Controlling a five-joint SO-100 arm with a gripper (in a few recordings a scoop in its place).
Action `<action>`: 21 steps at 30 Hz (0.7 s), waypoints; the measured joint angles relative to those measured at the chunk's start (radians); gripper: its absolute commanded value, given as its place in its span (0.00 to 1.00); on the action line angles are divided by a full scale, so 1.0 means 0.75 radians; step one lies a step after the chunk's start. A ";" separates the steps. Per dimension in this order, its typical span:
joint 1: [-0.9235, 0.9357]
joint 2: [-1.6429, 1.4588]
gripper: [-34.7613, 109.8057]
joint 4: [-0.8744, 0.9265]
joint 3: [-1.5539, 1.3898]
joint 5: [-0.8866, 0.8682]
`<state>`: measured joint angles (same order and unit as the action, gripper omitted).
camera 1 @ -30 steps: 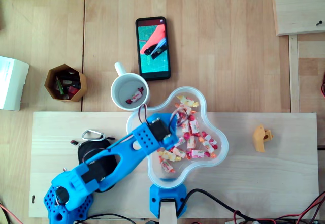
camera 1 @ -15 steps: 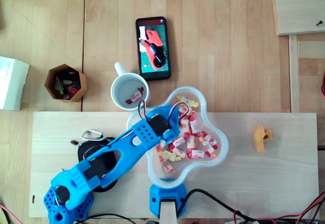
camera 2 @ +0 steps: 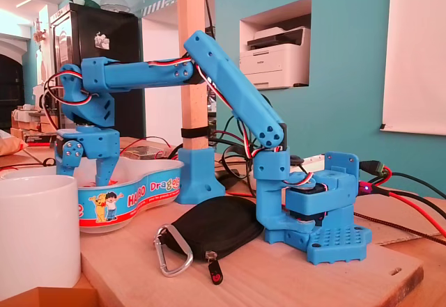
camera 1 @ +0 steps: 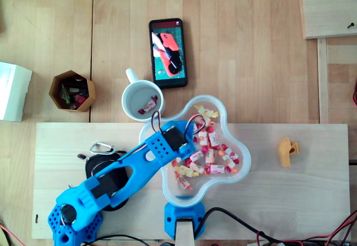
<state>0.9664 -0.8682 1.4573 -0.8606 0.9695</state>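
My blue gripper [camera 1: 179,140] points straight down over the left part of a clear lobed bowl [camera 1: 245,158] holding several wrapped candies [camera 1: 211,145]. In the fixed view the gripper [camera 2: 87,176] reaches into the printed bowl [camera 2: 139,195]. Its two fingers [camera 2: 104,168] stand apart and it is open. The bowl's rim hides the tips, and I cannot tell if anything lies between them. A white mug [camera 1: 129,105] stands just up-left of the bowl with one candy [camera 1: 148,106] inside. The same mug [camera 2: 35,234] sits at the fixed view's lower left.
A black pouch [camera 2: 209,225] with a carabiner [camera 1: 102,147] lies by the arm's base. A wooden post in a blue holder [camera 1: 181,223] stands at the board's near edge. Around are a phone [camera 1: 167,52], a hexagonal wooden pot [camera 1: 71,91], a white box [camera 1: 12,91] and an orange piece [camera 1: 288,152].
The wrist has shifted a little up and left, from over the candies toward the bowl's left rim near the mug. In the last half second it has hardly moved.
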 measured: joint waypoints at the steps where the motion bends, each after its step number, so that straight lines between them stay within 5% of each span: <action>1: 0.000 0.000 0.38 0.000 0.000 0.000; 21: 0.047 -0.027 0.38 0.029 0.061 -0.004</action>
<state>1.0017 -0.8882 1.4788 -0.8145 0.9664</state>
